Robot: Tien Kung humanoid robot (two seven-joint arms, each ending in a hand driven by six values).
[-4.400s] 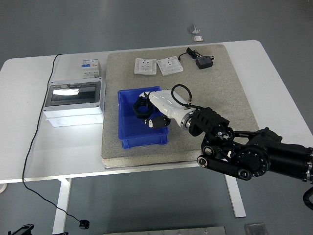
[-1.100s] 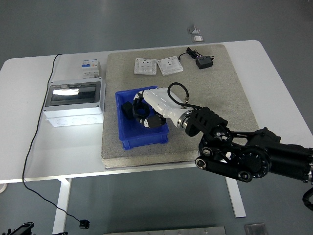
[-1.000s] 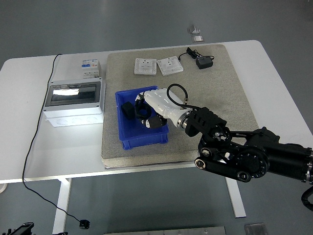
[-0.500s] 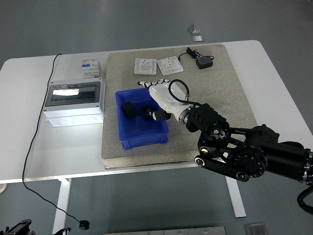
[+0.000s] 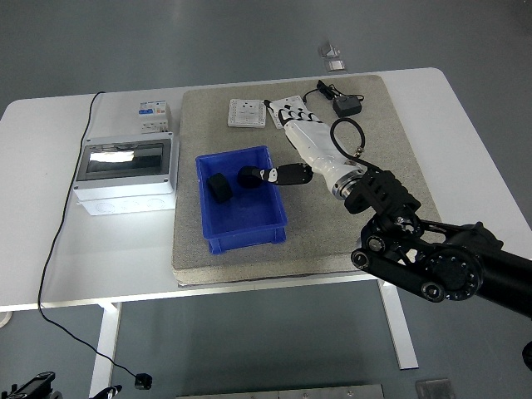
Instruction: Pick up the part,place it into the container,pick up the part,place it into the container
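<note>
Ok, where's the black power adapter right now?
In the head view the black power adapter lies at the grey mat's far right corner, right of the two white socket plates, beyond the right hand.

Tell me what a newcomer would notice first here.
Most striking is the right hand, white with open fingers, hovering over the grey mat just right of the blue container. Two black parts lie inside the container. Left of the mat stands a grey enclosure box with a clear lid, and two white wall sockets lie at the mat's far edge.
</note>
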